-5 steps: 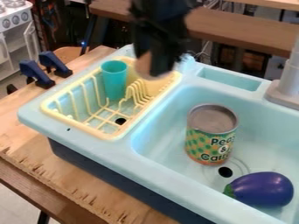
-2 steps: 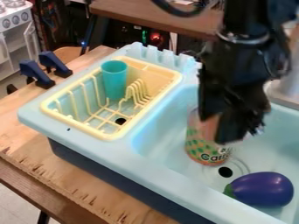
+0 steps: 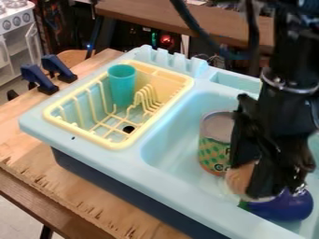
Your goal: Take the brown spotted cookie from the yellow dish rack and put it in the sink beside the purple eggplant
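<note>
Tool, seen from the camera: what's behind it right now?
Partly behind the tool are the can, its left side showing, and the eggplant, its lower part showing. The rest of both is covered, so I can't tell what else is there.

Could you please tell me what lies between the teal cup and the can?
The camera view shows yellow prongs, the rack rim, then the blue sink divider.

Black arm, dark looping cable, silvery ring.

Tan, rounded object [image 3: 240, 180] — in hand [image 3: 261, 181], over sink basin [image 3: 169, 135].
</note>
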You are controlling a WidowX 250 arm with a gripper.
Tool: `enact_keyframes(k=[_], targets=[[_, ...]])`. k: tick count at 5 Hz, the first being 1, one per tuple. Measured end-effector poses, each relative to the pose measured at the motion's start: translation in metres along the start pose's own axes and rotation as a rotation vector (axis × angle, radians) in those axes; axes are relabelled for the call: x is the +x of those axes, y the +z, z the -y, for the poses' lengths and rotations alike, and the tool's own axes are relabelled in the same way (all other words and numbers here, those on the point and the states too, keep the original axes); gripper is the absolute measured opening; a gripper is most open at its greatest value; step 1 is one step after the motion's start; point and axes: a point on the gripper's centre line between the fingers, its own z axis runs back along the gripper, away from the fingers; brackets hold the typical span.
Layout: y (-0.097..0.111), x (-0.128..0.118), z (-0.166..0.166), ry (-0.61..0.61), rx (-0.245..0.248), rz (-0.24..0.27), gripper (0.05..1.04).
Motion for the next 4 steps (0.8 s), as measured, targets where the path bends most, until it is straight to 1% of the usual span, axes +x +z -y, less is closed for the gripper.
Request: enact_keyframes(k=[1,2,3,4], targets=[[-0.011,-0.001,-0.005,0.012,-0.016,-0.037,0.609],[-0.018,-0.006,-0.013,0.035,-0.021,-0.069,0.609],[-0.02,-0.01,-0.021,0.07,-0.018,-0.08,0.681],[-0.021,-0.01,-0.02,0.052,-0.019,-0.079,0.965]])
